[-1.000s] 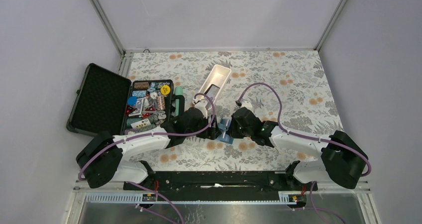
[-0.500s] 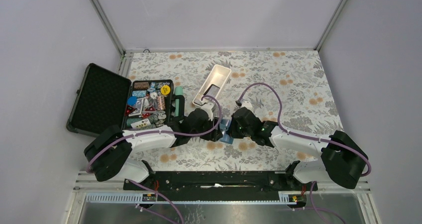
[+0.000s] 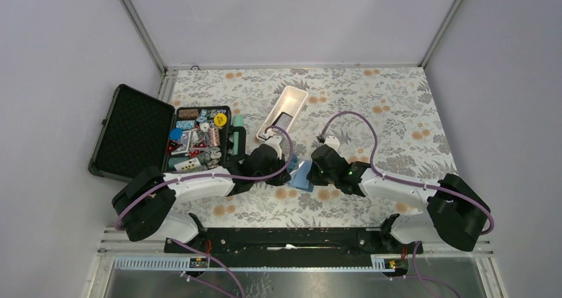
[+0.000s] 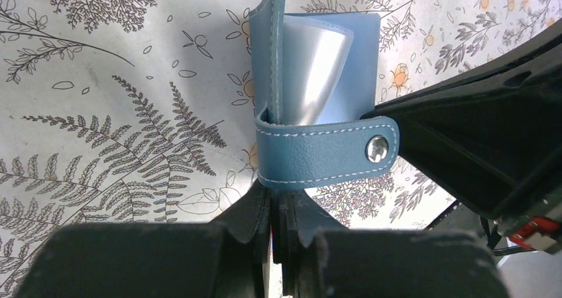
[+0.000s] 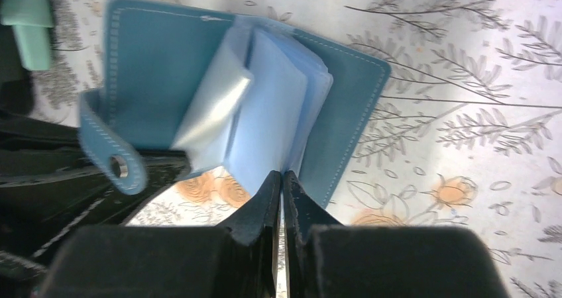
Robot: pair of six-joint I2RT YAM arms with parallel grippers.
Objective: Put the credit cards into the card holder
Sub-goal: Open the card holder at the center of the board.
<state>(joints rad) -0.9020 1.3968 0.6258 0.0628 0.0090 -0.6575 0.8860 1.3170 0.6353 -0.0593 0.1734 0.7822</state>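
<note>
The card holder (image 3: 301, 177) lies open at the middle of the table (image 3: 397, 99). Its spine runs roughly away from the arm bases and its clear pages are fanned up. I have it caught from both sides. The left gripper (image 4: 275, 208) is pressed together on the near edge of the left cover, just under the snap tab (image 4: 378, 149). The right gripper (image 5: 283, 185) is pinched on the near edge of the pages on its side. What I take for the dark card (image 3: 283, 120) lies in the white tray (image 3: 296, 94), beyond the holder and slightly left, its long side along the tray. I judge the left arm nearer, but it would have to release first. The golden card I can't find.
</note>
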